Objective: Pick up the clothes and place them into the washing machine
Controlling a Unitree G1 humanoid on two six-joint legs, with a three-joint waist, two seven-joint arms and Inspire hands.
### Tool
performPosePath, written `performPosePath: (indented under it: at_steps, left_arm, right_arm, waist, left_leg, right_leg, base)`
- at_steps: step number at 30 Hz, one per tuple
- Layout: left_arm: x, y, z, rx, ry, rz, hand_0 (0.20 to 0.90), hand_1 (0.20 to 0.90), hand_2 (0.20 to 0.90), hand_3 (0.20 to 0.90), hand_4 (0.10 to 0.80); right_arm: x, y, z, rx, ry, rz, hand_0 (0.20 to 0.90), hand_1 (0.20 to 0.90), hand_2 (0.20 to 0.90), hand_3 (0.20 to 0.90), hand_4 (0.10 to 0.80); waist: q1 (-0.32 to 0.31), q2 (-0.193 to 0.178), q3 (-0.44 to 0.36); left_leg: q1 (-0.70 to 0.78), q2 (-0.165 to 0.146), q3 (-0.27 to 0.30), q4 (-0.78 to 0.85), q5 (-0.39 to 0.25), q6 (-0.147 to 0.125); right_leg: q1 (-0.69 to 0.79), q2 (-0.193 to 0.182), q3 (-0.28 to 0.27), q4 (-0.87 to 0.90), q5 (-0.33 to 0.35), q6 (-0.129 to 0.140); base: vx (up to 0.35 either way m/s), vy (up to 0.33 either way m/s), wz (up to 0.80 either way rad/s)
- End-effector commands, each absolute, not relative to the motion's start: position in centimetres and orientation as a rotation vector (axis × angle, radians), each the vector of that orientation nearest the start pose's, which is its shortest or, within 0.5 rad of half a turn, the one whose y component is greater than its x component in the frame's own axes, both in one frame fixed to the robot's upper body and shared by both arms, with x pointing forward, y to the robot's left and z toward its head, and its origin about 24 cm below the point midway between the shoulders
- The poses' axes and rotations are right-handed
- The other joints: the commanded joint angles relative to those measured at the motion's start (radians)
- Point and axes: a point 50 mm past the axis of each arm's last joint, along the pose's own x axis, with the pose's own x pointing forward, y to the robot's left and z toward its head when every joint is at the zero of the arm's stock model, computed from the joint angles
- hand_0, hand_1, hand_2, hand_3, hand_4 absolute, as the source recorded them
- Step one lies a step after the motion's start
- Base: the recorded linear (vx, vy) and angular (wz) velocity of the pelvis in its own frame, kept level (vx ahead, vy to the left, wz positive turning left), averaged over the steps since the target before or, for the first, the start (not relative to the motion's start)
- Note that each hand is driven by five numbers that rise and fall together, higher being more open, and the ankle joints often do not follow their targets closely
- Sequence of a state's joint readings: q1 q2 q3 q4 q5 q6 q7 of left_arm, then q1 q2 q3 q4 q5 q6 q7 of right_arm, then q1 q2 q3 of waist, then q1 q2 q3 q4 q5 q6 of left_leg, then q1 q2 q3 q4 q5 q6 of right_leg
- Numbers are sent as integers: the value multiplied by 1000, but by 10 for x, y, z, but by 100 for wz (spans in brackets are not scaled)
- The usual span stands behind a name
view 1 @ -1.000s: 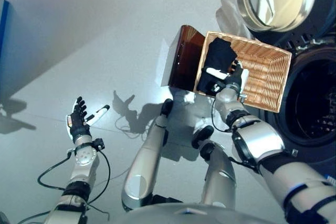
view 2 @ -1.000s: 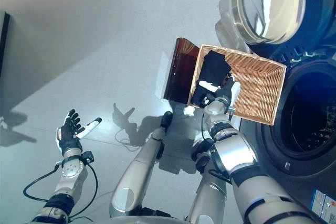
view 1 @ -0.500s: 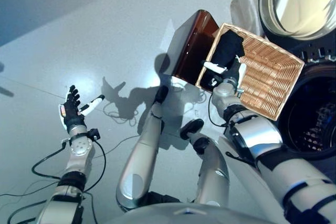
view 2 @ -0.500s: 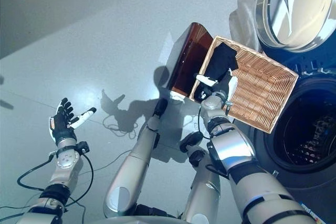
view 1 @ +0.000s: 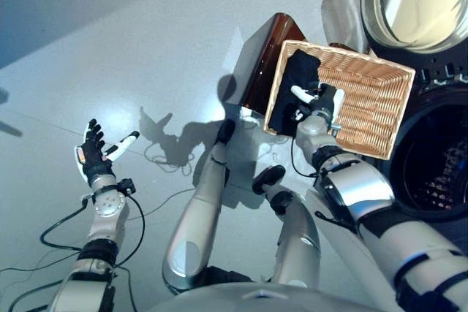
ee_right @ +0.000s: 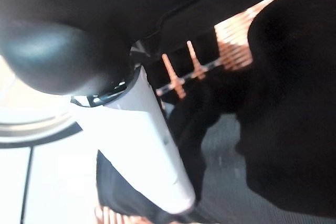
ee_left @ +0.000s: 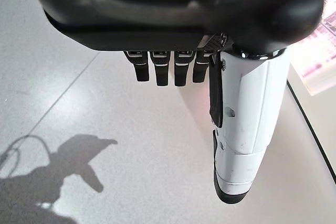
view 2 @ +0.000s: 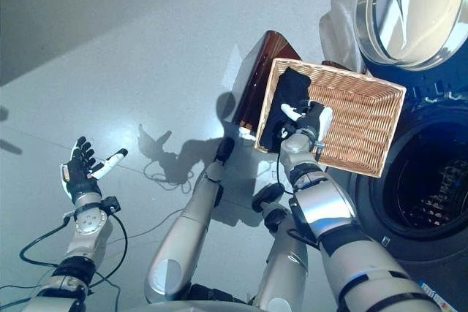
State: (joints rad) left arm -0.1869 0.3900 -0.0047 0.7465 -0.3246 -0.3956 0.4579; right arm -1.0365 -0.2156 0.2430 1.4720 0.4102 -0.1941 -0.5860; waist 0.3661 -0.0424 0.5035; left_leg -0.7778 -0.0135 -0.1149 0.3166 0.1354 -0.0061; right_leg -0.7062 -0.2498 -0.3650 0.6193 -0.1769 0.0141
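A: Since half a second back, the wicker basket (view 1: 365,104) sits squarer in the head views and the right robot hand (view 1: 316,101) is less far over the black clothes (view 1: 290,91). The whole scene has shifted a little too, so part of that is the camera.

B: State of that robot hand?

A: Head views: it is down in the basket, white-covered thumb lying across the dark cloth. Its fingers are lost against the black. The right wrist view gives only the white thumb (ee_right: 152,145) against black cloth (ee_right: 283,108), with basket weave showing in gaps. I cannot tell whether the fingers are curled.

B: And the clothes?

A: In the basket's left end, bunched against the wall nearest the brown box (view 1: 259,60). The rest of the basket floor is bare wicker.

B: Left side?

A: Left robot hand (view 2: 77,173) is raised well apart over the grey floor (view 1: 131,42), spread, holding nothing. Its wrist view confirms it: straight fingers (ee_left: 160,72), thumb out, only floor beyond.

B: Outward?

A: Washing machine (view 2: 431,180) just right of the basket, drum dark, round door (view 2: 398,9) swung open above.
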Motion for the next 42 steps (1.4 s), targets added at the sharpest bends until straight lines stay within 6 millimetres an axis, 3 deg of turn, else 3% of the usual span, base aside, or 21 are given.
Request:
performPosePath:
  at_steps: [1,15,21,25,33,34,35,36,42]
  left_arm:
    - [237,320,-1,177,63,758,900,900,900,900,800]
    - [223,322,-23,178,171,763,900,900,900,900,800]
    - [210,319,-36,162,219,758,900,900,900,900,800]
    - [204,315,-42,152,234,742,900,900,900,900,800]
    - [199,304,-51,143,264,705,900,900,900,900,800]
    - [199,304,-51,143,264,705,900,900,900,900,800]
    - [196,302,-55,142,279,702,900,900,900,900,800]
    - [196,302,-55,142,279,702,900,900,900,900,800]
    - [199,303,-53,148,278,704,900,900,900,900,800]
  right_arm:
    - [395,-206,104,-144,99,-646,200,200,200,200,300]
    - [382,-234,86,-167,143,-713,200,200,200,200,300]
    - [365,-269,74,-142,181,-816,200,200,200,200,300]
    - [361,-283,77,-163,178,-849,200,200,200,200,300]
    - [362,-288,83,-224,171,-849,214,214,214,214,310]
    - [362,-288,83,-224,171,-849,247,247,247,247,333]
    - [363,-285,83,-228,173,-840,521,521,521,521,529]
    - [363,-285,83,-228,173,-840,900,900,900,900,800]
    - [367,-285,92,-235,173,-863,900,900,900,900,800]
  waist:
    - [-7,50,16]
    - [-59,76,-23]
    - [-95,95,-63]
    - [-109,118,-77]
    - [-123,152,-91]
    - [-123,152,-92]
    - [-123,154,-89]
    - [-123,153,-90]
    - [-117,145,-69]
  left_leg:
    - [8,-63,61,67,-146,1]
    - [62,-56,94,39,-133,0]
    - [113,-56,120,10,-131,2]
    - [126,-60,133,7,-131,6]
    - [121,-63,147,16,-130,10]
    - [121,-63,147,17,-130,10]
    - [115,-62,146,17,-128,10]
    - [113,-62,146,17,-128,10]
    - [83,-60,143,32,-126,8]
  right_leg:
    - [39,25,7,-84,38,2]
    - [69,28,48,-111,58,6]
    - [110,33,77,-144,75,12]
    - [112,34,95,-150,82,15]
    - [95,29,115,-144,91,18]
    - [95,29,115,-144,91,18]
    - [83,30,118,-137,93,17]
    - [81,29,118,-136,92,17]
    - [53,28,116,-119,93,14]
  base:
    - [-23,3,-10]
    - [-9,11,-10]
    - [14,25,-17]
    - [-7,41,-13]
    - [-11,22,-7]
    - [-21,3,-5]
    - [-15,3,-4]
    - [-29,-5,-6]
    - [-11,-9,-2]
